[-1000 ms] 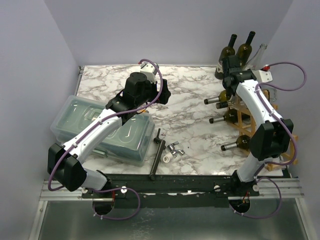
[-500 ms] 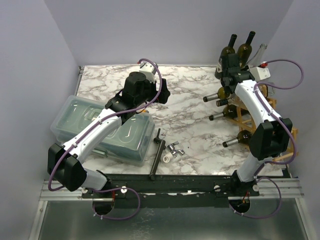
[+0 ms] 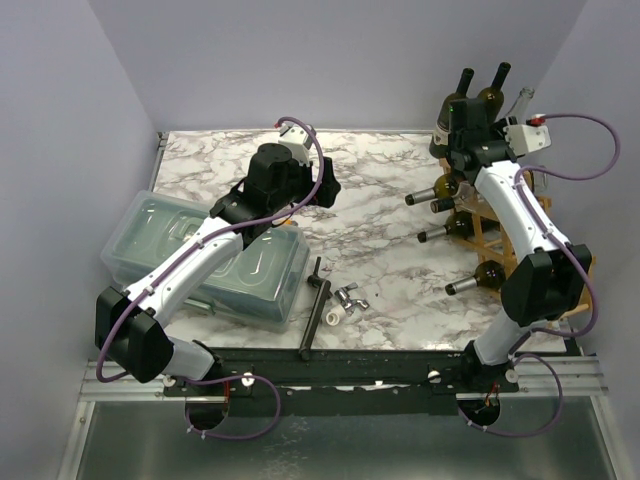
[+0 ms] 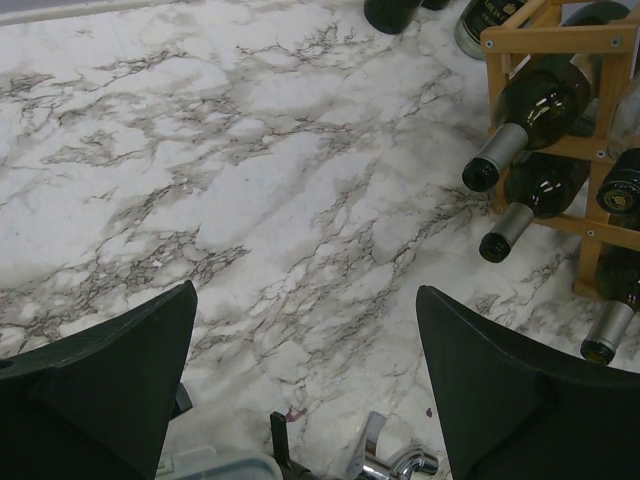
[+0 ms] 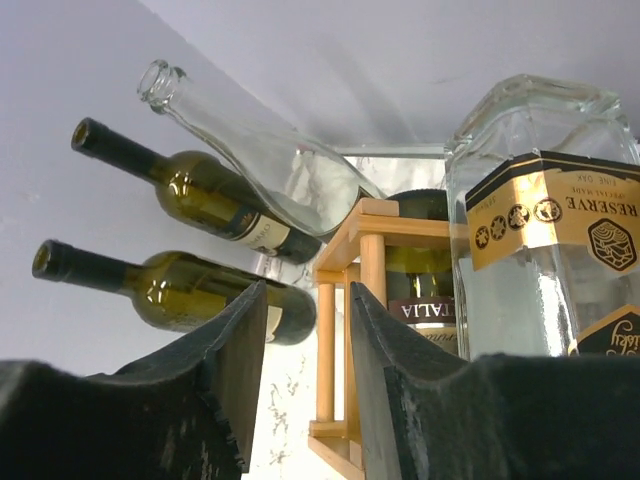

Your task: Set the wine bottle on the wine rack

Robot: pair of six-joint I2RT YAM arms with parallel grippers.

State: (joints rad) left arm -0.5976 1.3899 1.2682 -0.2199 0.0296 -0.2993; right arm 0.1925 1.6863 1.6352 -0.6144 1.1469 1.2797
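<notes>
So, your right gripper [image 3: 463, 130] is up at the far end of the wine rack [image 4: 548, 38], around 2 o'clock on the table [image 3: 380, 220]. Its fingers are nearly together with just a thin slot, and nothing's in it. Two dark wine bottles [image 5: 200, 195] lean just past it. More lie in the rack's cells, necks poking toward 9 o'clock. Your left gripper [image 4: 305, 295] hangs wide open and empty over the marble.

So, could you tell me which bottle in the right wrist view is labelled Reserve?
The broad clear bottle at the right; no other bottle shows that gold-and-black label.
</notes>
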